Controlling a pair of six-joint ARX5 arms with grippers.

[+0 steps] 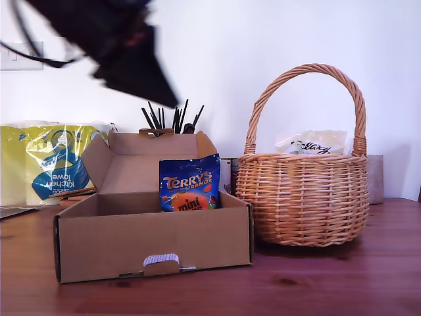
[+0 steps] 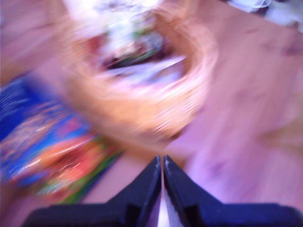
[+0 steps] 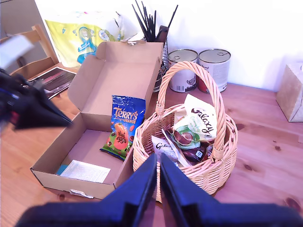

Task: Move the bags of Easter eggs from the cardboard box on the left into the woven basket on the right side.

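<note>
Terry's bag stands upright in carton.

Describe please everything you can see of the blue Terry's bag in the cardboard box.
The Terry's bag is a small glossy pouch, blue at the top with orange below, printed "Terry's Orange" and "mini". It looks like crinkly plastic film, sealed and full. It stands nearly upright inside the cardboard box, at the side nearest the woven basket, leaning back against the box's inner wall with its lower edge on the box floor. No gripper touches it. It is the only sweet bag in the box.
</note>
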